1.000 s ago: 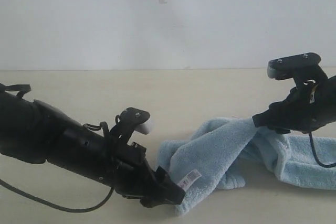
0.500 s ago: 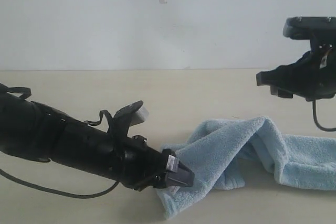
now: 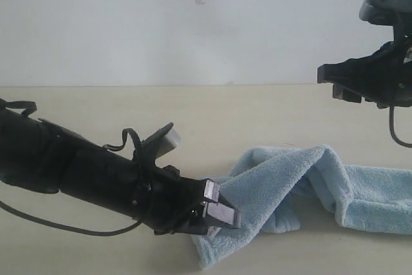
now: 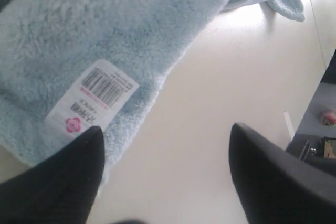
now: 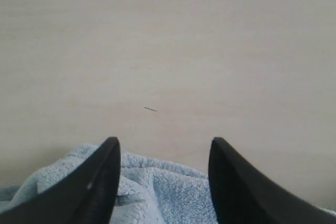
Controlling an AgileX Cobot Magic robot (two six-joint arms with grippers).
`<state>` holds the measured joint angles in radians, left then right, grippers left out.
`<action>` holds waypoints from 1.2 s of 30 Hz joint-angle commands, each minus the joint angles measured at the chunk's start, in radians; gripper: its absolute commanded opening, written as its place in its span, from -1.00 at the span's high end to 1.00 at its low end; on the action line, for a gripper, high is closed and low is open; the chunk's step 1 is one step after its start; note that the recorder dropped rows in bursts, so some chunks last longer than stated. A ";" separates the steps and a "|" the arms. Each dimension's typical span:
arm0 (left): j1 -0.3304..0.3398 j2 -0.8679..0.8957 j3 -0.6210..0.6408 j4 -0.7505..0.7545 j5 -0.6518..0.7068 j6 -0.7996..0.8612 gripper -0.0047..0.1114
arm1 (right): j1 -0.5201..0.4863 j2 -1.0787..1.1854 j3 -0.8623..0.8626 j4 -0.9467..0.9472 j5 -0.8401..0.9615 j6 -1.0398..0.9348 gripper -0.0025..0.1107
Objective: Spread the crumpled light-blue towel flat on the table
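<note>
In the past second my right claw (image 3: pixel 336 84) has risen well clear of the towel, while my left claw (image 3: pixel 222 214) has slid forward over the cloth's near corner.

Left to right in the exterior view: my left arm lies low across the table (image 3: pixel 193 114), its claw released, jaws spread and gripping nothing. The tips sit at the towel's left end, low over the corner. From the left wrist, one finger (image 4: pixel 79 166) overlaps the hem just beside the white barcode label (image 4: pixel 92 103). The other stands over bare tabletop, apart from the cloth. Whether the first finger presses the fabric I cannot tell.

The pale blue towel runs from the middle of the table to the right edge of the view. It is still bunched, with a raised fold humped at its centre and a flatter stretch to the right.

At far right my other claw hangs high in front of the wall (image 3: pixel 129 24), also open and empty. Its wrist view shows the fingers spread, with the towel's fluffy edge below and between them and open table beyond.
</note>
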<state>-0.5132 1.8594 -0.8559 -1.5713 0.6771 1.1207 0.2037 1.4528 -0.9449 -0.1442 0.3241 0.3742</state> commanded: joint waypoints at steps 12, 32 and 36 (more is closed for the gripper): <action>-0.031 -0.037 0.072 0.004 -0.156 -0.051 -0.18 | 0.156 -0.008 -0.005 0.008 -0.010 -0.060 0.07; -0.034 0.124 0.059 -0.173 -0.039 0.123 -0.18 | 0.175 -0.008 -0.005 0.008 -0.008 -0.062 0.07; -0.034 0.124 0.039 -0.173 0.012 0.131 0.06 | 0.175 -0.008 -0.005 0.008 -0.008 -0.062 0.07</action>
<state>-0.5400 1.9782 -0.8017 -1.7446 0.6504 1.2396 0.3785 1.4528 -0.9449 -0.1378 0.3241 0.3184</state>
